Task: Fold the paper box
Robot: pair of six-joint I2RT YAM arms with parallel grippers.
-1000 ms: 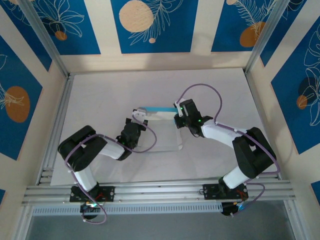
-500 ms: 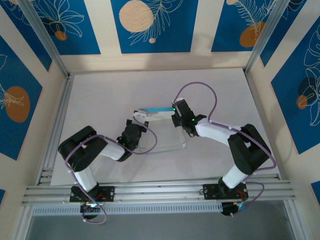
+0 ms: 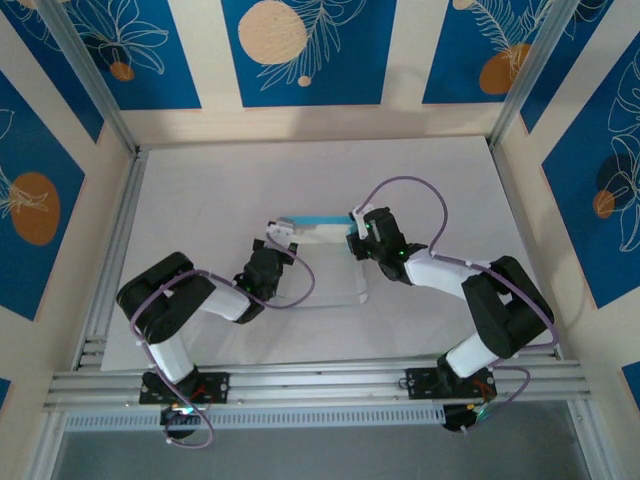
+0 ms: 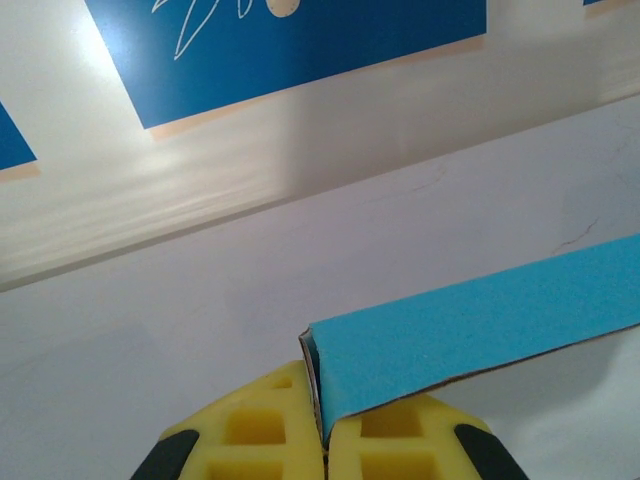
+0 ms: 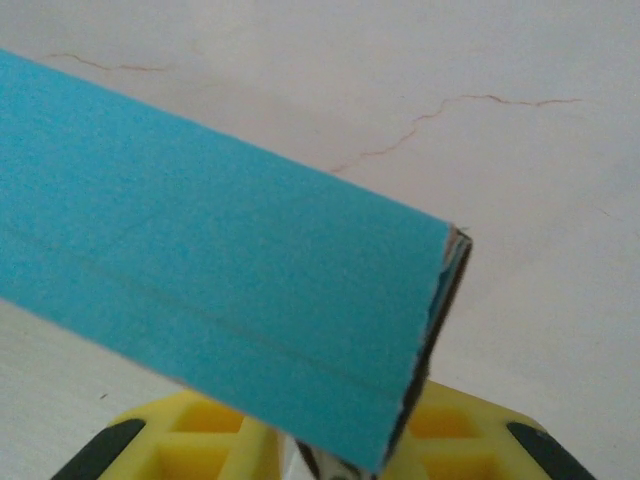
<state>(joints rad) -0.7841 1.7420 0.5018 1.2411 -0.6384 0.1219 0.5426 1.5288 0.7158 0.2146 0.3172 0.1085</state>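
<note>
The paper box [image 3: 315,218] lies mid-table with its light-blue far wall standing up. In the left wrist view that blue wall [image 4: 480,320] runs off to the right, and my left gripper [image 4: 325,420] is shut on its left end; it shows in the top view too [image 3: 274,243]. My right gripper [image 3: 357,232] is at the wall's right end. In the right wrist view the folded blue wall [image 5: 200,260] crosses the frame. Its end hangs between the yellow fingers [image 5: 470,420] of my right gripper [image 5: 345,440], which stand slightly apart with a gap beside the card.
Aluminium rails run along the table's near edge [image 3: 320,380] and left side [image 3: 115,250]. Patterned blue and cream walls [image 3: 300,50] close in the back and sides. Purple cables loop above both wrists. The white table [image 3: 200,190] stretches out round the box.
My right gripper's jaws have loosened from the wall's right end, and that wrist has shifted slightly right. The left gripper and its end of the box have stayed put.
</note>
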